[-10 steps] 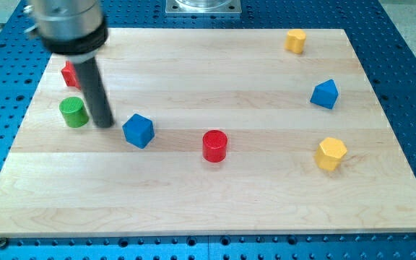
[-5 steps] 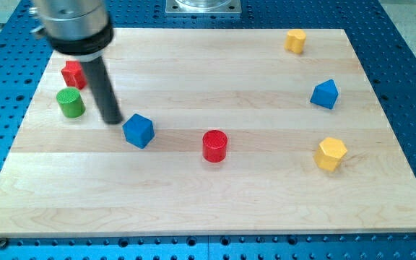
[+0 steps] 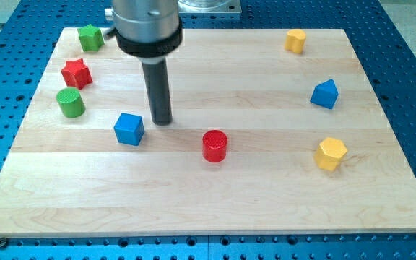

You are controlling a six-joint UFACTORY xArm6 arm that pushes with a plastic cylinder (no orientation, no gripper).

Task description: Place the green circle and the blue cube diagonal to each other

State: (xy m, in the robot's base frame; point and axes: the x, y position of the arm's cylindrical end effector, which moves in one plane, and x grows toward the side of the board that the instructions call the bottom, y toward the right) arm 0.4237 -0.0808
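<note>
The green circle (image 3: 71,102) lies near the board's left edge, just below the red star (image 3: 76,73). The blue cube (image 3: 129,128) sits to its lower right, on a diagonal from it, with a gap between them. My tip (image 3: 162,120) stands on the board just right of the blue cube and slightly higher in the view, a small gap away from it. The rod rises to a wide grey cylinder at the view's top.
A green star (image 3: 89,37) sits at the top left corner. A red cylinder (image 3: 214,145) lies near the middle. A yellow block (image 3: 295,40) is at the top right, a blue block (image 3: 325,94) at the right, a yellow hexagon (image 3: 331,153) below it.
My tip has moved from between the green circle and the blue cube to the cube's right. The green circle shifted up-left, the blue cube slightly left. The green star is now uncovered.
</note>
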